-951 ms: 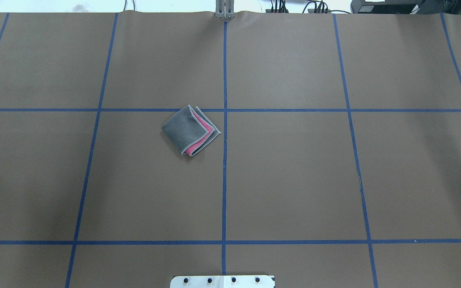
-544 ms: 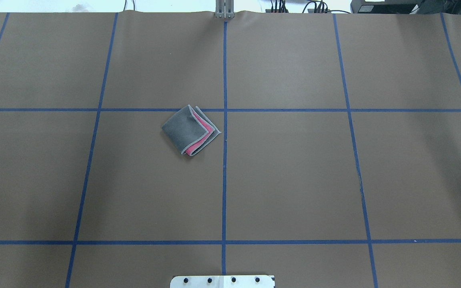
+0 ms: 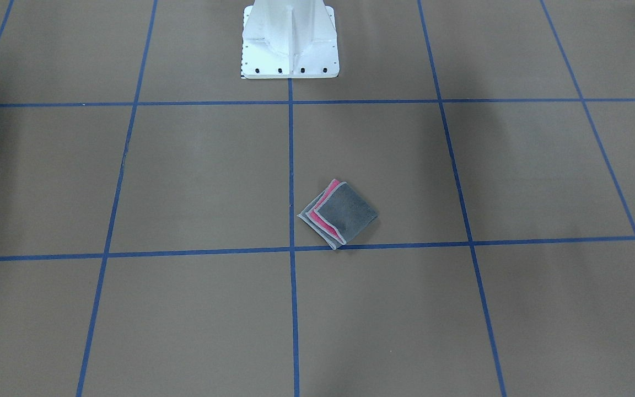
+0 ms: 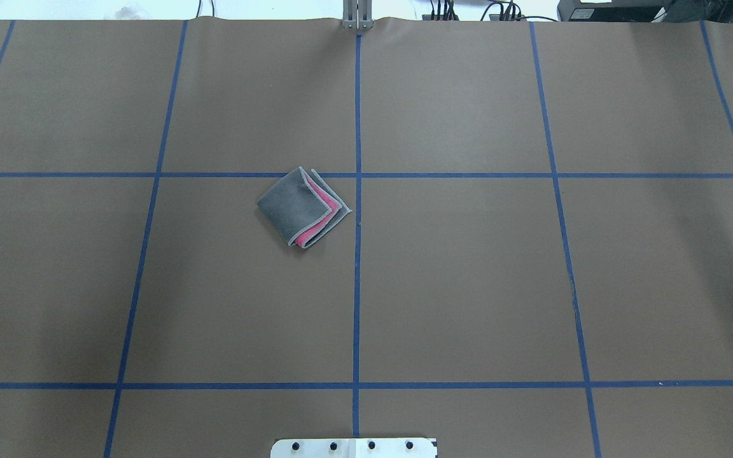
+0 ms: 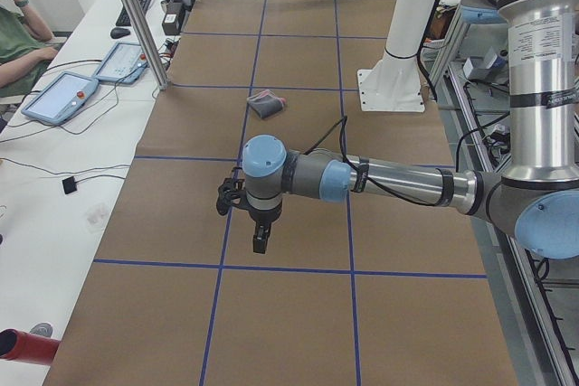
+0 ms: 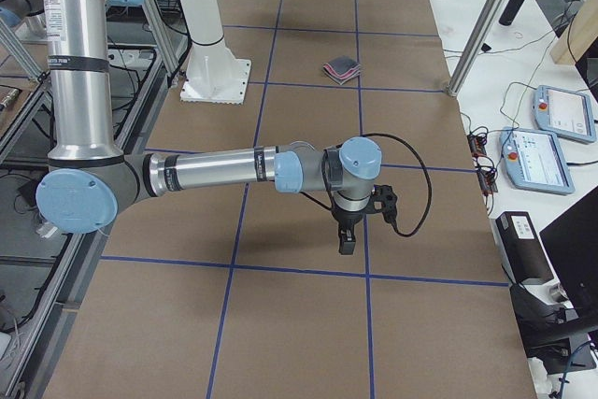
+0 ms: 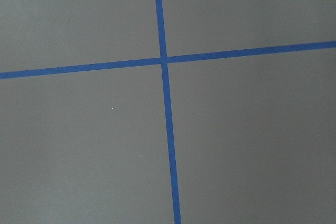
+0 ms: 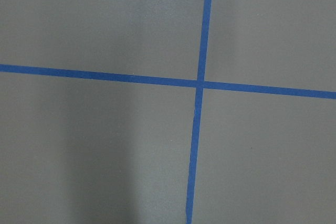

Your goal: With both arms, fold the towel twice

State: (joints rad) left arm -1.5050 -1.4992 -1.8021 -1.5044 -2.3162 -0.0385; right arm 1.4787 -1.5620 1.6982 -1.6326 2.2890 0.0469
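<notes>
As I log the bench (image 4: 468, 286) from left to right: left gripper (image 5: 260, 243), hanging point-down above the brown surface, well apart from the towel (image 4: 303, 207), and how wide it stands I cannot tell; towel, folded small, grey face up, pink layer showing at one edge, lying just left of the centre tape line (image 4: 357, 286); right gripper (image 6: 347, 242), hanging likewise at the opposite end, width I cannot tell.

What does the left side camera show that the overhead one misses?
Only the left side view shows the left arm stretched over the table, and a person in green beside two tablets. Only the overhead view shows the layers of the towel plainly, pink between grey. Both show the towel, the brown table and its blue tape lines.
</notes>
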